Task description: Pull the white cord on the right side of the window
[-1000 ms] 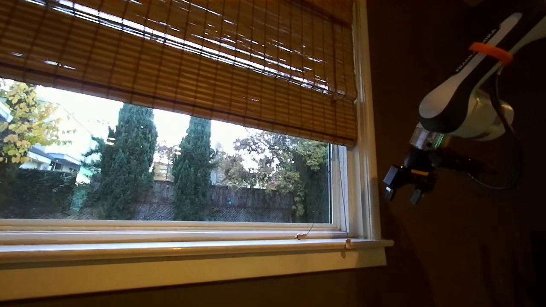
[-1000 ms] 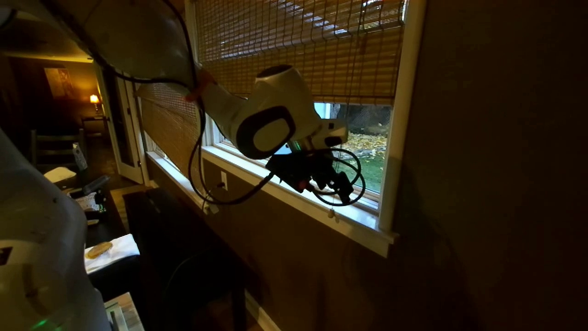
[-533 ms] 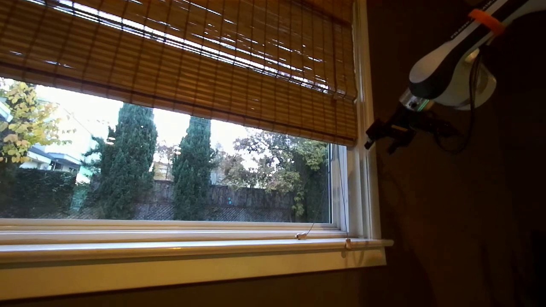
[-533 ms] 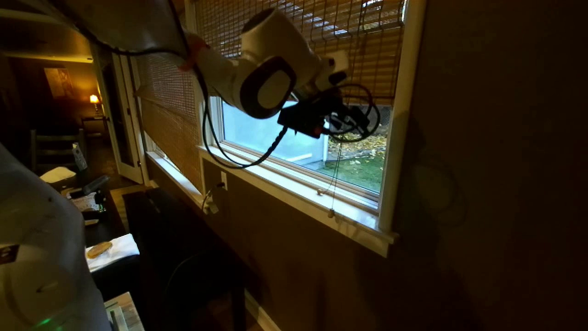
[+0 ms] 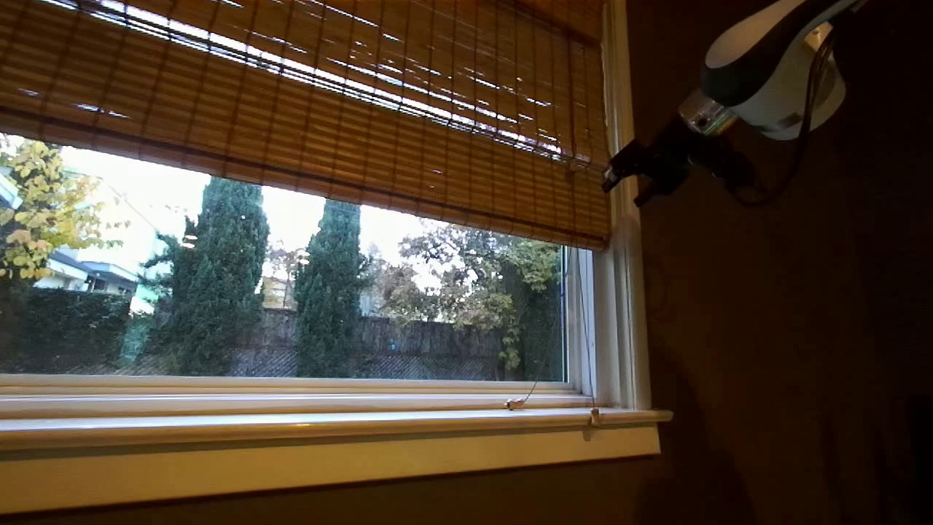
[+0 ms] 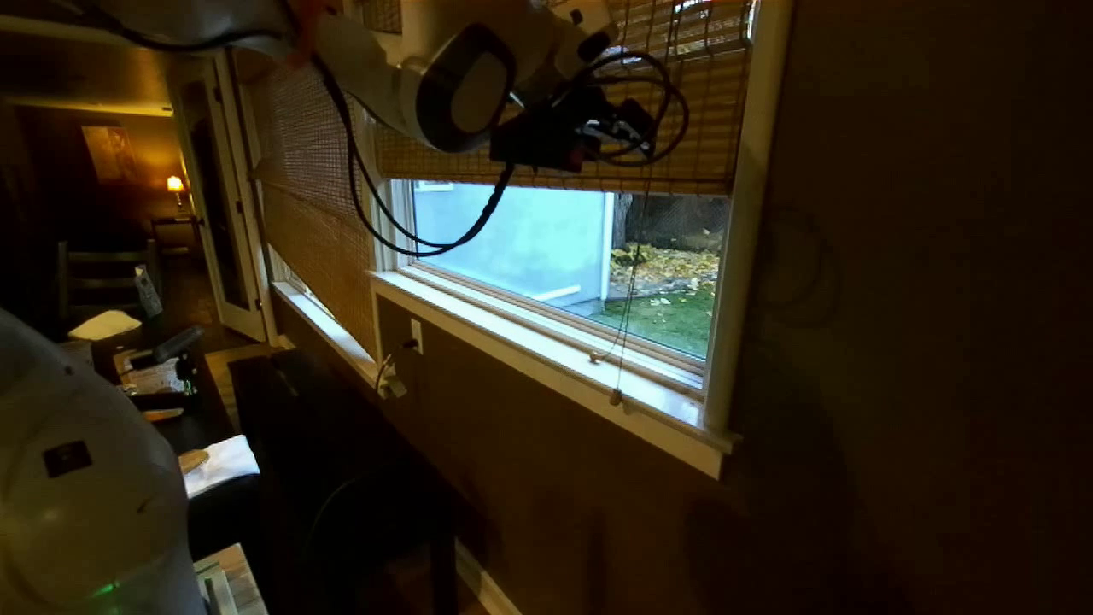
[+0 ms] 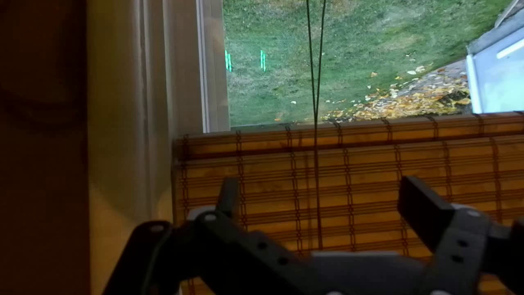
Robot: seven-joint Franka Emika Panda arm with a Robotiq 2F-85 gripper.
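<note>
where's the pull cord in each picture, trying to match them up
In an exterior view: right of centre, cord hanging below the blind.
In an exterior view: right of centre, strands ending in toggles.
Wrist view: cord central, two strands joining downward.
Shared landmark: the blind's lower edge (uppermost in wrist view).

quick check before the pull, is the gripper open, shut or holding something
Gripper: open, holding nothing; in the wrist view the cord shows in its gap, ungripped.

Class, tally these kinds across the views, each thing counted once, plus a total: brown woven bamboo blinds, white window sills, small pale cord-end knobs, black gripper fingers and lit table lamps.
Brown woven bamboo blinds: 2
White window sills: 2
Small pale cord-end knobs: 2
Black gripper fingers: 2
Lit table lamp: 1
Total: 9
</note>
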